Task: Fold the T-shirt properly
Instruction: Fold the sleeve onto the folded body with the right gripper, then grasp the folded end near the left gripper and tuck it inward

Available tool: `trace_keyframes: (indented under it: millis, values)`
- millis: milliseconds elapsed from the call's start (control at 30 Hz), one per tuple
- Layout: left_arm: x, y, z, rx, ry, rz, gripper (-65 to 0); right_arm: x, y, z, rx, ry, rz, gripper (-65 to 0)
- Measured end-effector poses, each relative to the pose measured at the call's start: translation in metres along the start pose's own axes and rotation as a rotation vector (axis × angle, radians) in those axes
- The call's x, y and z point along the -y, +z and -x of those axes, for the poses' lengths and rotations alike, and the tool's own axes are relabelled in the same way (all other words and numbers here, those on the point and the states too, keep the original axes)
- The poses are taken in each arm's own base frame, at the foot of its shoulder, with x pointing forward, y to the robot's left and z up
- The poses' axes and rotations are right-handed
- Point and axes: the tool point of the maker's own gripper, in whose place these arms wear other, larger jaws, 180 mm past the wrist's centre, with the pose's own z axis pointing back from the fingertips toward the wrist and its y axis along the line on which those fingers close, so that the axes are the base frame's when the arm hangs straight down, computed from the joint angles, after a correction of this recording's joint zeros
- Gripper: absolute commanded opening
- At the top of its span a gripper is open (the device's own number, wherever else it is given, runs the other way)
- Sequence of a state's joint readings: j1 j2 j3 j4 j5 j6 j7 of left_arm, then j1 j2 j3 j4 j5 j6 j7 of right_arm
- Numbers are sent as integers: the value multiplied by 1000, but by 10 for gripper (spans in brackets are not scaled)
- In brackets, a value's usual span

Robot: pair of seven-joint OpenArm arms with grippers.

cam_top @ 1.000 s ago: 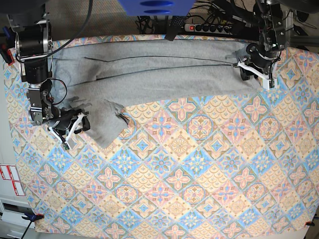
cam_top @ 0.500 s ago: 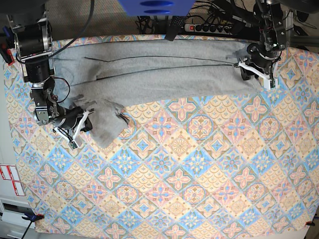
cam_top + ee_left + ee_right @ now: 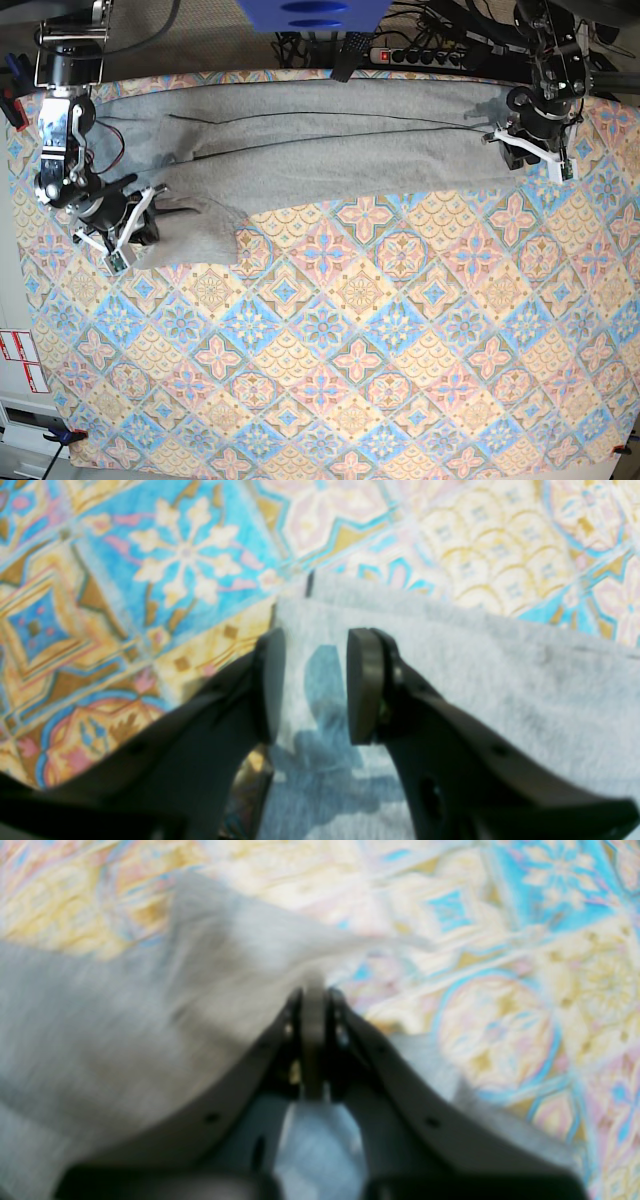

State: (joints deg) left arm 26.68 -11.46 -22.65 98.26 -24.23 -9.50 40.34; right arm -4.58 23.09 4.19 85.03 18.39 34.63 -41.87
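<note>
Heather-grey cotton T-shirt (image 3: 330, 145): folded into a long band on the diamond-patterned tablecloth (image 3: 380, 350). Right gripper (image 3: 313, 990): jaws clamped on the T-shirt's cloth. Left gripper (image 3: 312, 682): jaws parted over the T-shirt's corner.

One T-shirt (image 3: 330, 140), grey, stretched out. One patterned tablecloth (image 3: 380, 350) under it. Two grippers: left (image 3: 530, 150), right (image 3: 120, 225). One power strip (image 3: 420, 56) up behind the table.

The T-shirt (image 3: 320, 140) lies stretched along the far edge of the tabletop (image 3: 400, 380). The right end effector (image 3: 125, 228) sits at its left end, the left end effector (image 3: 535, 150) at its right end.
</note>
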Motion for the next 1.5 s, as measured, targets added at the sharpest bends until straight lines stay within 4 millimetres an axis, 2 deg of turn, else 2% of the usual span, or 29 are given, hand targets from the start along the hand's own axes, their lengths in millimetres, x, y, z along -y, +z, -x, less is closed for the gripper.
trace_keyframes:
  millis: [67, 200, 267, 367, 533, 633, 800, 1000, 1067, 1167, 1267, 1400, 1500]
  values:
    - [3, -1, 1, -3, 6, 7, -436, -4, 19, 11, -15, 12, 18, -650]
    - [2, 0, 0, 1, 3, 5, -436, 4, 55, 27, -48, 45, 94, -650]
    - [2, -1, 0, -1, 0, 8, -436, -4, 66, 32, -43, 53, 87, -650]
    - [2, 0, 0, 0, 1, 6, -436, -16, 75, 51, -77, 45, 70, -650]
    - [2, -1, -1, 2, 1, 7, -431, -22, 81, 78, -167, 38, 61, -646]
    - [2, -1, -2, 3, 1, 7, -430, -23, 84, 90, -233, 35, 59, -612]
    - [2, -1, -1, 2, 1, 7, -430, -19, 86, 90, -235, 31, 71, -493]
    - [-1, -1, 4, -24, -10, 1, -429, 7, 101, 90, -196, -63, 183, -474]
    - [-5, 0, 11, -98, -40, 6, -429, 3, 100, 92, -192, -76, 177, -474]
    - [-17, -2, 6, -134, -60, -34, -429, -10, 92, 91, -185, -90, 147, -474]
    - [-13, -4, 5, -160, -73, -9, -422, -18, 83, 82, -166, -81, 121, -474]
    - [-17, -2, 15, -231, -130, -15, -333, -19, 80, 75, -149, -67, 115, -474]
    - [-13, -2, 20, -262, -150, -2, -323, -27, 78, 78, -159, -63, 92, -474]
